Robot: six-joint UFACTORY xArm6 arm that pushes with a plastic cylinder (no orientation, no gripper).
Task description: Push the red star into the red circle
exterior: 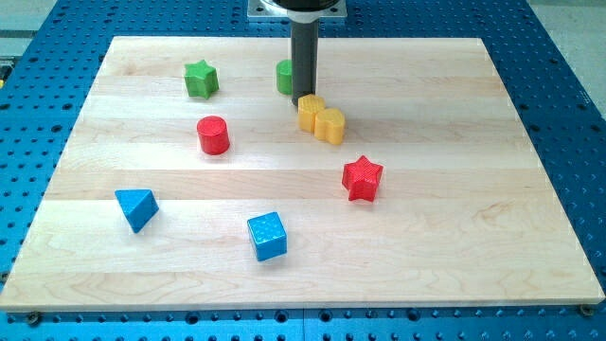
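Red star (362, 178) lay on the wooden board (454, 246), right of centre, upright on its flat face and clear of every other block. No pincer existed on this arm to be spread or pressed together: it ended in a plain dark rod (305, 57), so nothing was pinched.

Order of entries, from the view's bottom to its top:

- Blue cube (267, 236) sat lowest, slightly left of centre, turned a little on the board.
- Blue triangular block (136, 207) lay well to the view's left of the cube, near the board's left edge.
- Star came next, up and to the right of the cube, well apart from it.
- Red circle (213, 134), a short red cylinder, stood left of centre, well apart from the star and higher in the view.
- Two yellow blocks, one hexagonal and one heart-shaped, lay above and slightly left of the star, near but not touching it.
- My tip (305, 94) rested at the hexagonal yellow block's upper left corner, touching or just beside it; which of the two could not be told.
- Green block (284, 77) was partly hidden behind the rod; it was a short cylinder.
- Green star (201, 79) lay to the left of that, above the red circle.

Board rested on a blue perforated table (559, 57).
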